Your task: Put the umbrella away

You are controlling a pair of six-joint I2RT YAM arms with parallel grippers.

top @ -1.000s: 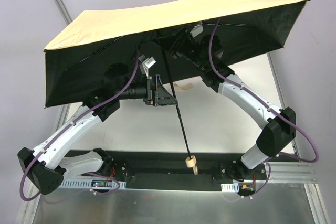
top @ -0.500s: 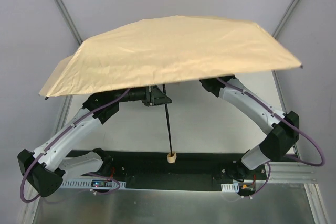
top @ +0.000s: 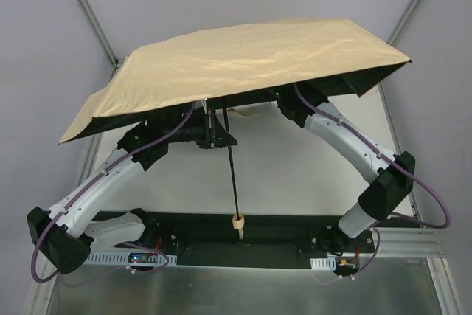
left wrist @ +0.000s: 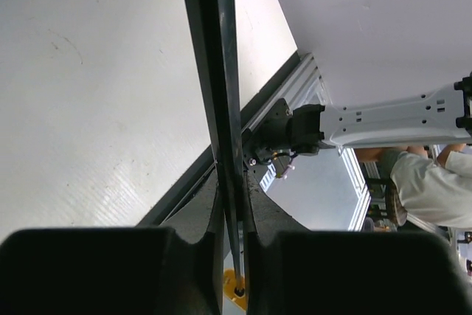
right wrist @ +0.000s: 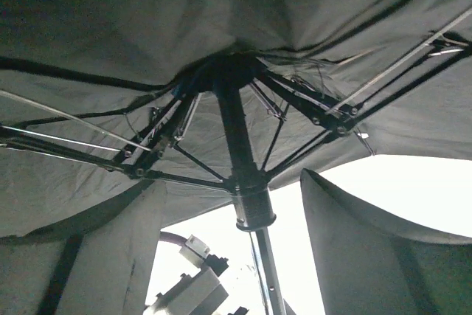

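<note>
Top external: umbrella [top: 243, 57] is fully open, tan canopy [top: 295, 46] spread above both arms and tilted, its left edge lowest. The shaft [top: 234, 182] runs down toward the near edge, and the knob handle [top: 238, 221] hangs over the black base strip, above the counter [top: 295, 175]. Left claw [top: 217, 134] sits on the shaft just under the canopy. Right claw is hidden under the fabric here.

Left wrist: left claw [left wrist: 233, 256] is clamped on the shaft [left wrist: 221, 108], which passes straight between the two dark fingers [left wrist: 110, 271] with no visible gap. Handle [left wrist: 234, 284] shows just beyond them.

Right wrist: looking up at the black lining [right wrist: 110, 35]. Ribs [right wrist: 310, 116] are fully spread and the runner [right wrist: 254, 208] is up near the hub. Right claw [right wrist: 236, 204] is spread wide, fingers [right wrist: 369, 256] either side of the runner and clear of it, holding nothing.

Progress, my read: early. Shaft is secured and that's all. Left to do: grab the runner, pull it down to collapse the canopy, telescope the shaft, then stow it. No stow spot is visible.
</note>
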